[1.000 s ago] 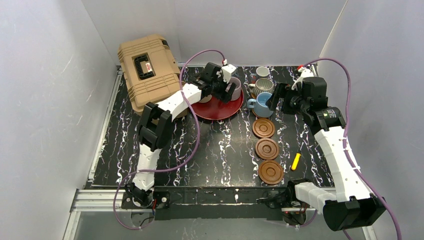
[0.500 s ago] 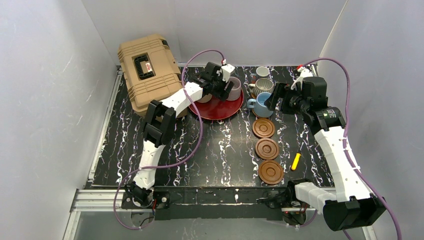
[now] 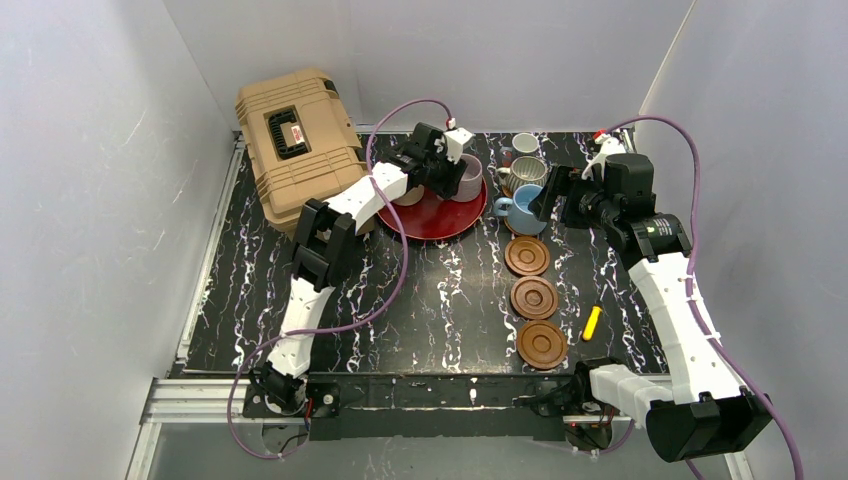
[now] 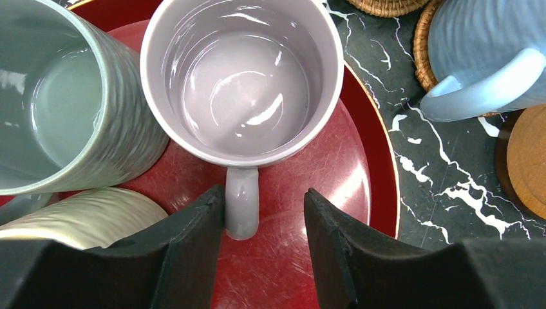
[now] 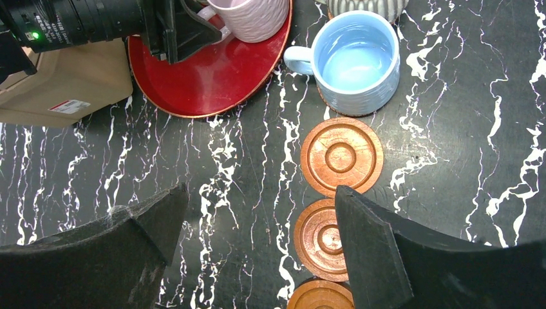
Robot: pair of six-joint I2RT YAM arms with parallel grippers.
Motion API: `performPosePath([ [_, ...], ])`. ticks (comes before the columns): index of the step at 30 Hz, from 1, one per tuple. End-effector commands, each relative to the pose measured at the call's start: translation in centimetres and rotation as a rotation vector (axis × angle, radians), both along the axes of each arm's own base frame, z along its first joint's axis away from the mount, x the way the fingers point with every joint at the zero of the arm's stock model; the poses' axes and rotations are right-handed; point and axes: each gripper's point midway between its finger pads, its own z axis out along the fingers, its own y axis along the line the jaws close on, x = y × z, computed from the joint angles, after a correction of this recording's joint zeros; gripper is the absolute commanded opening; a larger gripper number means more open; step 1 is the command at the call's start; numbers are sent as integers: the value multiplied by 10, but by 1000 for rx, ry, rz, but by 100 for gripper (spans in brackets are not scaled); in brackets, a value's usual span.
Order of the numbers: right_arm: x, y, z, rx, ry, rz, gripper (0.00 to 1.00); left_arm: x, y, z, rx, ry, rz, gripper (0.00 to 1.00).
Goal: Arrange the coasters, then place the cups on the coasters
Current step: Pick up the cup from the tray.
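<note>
Plainly, the left gripper (image 4: 264,201), jaws part-open astride the handle (image 4: 242,205) of the lilac mug (image 4: 241,71) on the red tray (image 4: 364,193), could swing that mug into the grey-green mug (image 4: 58,109) just beside it if the pinch lands off-centre (right gripper (image 5: 259,201) hangs wide open, empty).

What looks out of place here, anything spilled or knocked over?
Nothing spilled or tipped. The one stray is a small yellow object lying on the table beside the row of wooden coasters; it is neither cup nor coaster.
</note>
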Motion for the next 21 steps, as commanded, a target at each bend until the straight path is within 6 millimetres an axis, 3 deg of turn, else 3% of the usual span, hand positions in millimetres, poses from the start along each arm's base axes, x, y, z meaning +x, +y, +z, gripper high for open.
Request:
performPosePath([
  [1,2,2,10,17,-41,6,93,-5,-4,13,-17,-5,-22,45],
  [5,2,1,9,14,-38,1,93,1,3,0,28,-7,17,45],
  [9,2,1,9,7,-36,0,93,6,9,-11,63,2,58,38],
  [15,3,1,7,9,-35,1,93,11,7,-6,52,-7,67,29],
  [19,3,0,6,6,-32,-4,93,11,5,-2,42,-11,62,3],
  [21,3,-1,6,4,-31,-7,93,10,5,5,33,-22,61,0],
])
